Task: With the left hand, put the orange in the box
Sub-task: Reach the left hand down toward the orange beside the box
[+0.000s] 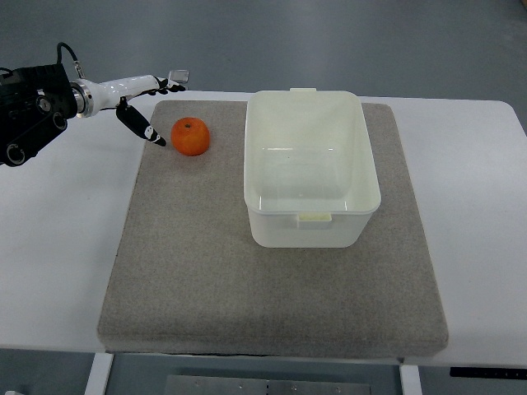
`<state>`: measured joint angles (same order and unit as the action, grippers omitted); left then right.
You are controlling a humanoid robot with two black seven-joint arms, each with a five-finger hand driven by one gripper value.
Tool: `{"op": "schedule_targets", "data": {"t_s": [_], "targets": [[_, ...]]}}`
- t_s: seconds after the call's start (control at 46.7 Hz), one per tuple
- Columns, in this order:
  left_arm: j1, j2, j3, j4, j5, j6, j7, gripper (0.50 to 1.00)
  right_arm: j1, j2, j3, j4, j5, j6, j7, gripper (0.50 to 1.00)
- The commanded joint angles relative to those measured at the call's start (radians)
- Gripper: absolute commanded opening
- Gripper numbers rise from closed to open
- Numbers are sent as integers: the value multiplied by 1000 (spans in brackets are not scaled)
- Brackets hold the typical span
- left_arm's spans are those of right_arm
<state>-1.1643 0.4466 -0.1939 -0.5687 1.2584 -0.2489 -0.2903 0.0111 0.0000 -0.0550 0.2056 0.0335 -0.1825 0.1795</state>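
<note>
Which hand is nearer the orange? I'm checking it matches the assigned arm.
Left. The left hand sits just left of the orange, fingers spread and not touching it. The right hand is out of view.

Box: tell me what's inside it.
The box holds nothing: its bare white floor shows. The orange lies outside on the mat, near the left hand. Nothing covers the interior.

A round orange (190, 137) sits at the upper left. An open white box (311, 169), empty, sits in the middle.
</note>
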Motion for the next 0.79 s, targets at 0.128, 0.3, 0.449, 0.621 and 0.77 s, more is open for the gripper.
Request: {"op": "schedule_targets", "data": {"t_s": [0.128,0.3,0.449,0.621,0.77], "targets": [[-14,-9,1,1,18,3,0,994,0,0,0,0,0,0,0,926],[-12,-35,7,6,47,3,2,992,0,0,0,0,0,0,0,926],[-8,-66,7,9,76,3,3,994,1,0,0,0,0,0,0,926],[-3,-91,7,12,139,3,5,992,0,0,1,0,0,0,0,926],[-2,-97,7,12,176,5,6,992,1,0,0,0,0,0,0,926]]}}
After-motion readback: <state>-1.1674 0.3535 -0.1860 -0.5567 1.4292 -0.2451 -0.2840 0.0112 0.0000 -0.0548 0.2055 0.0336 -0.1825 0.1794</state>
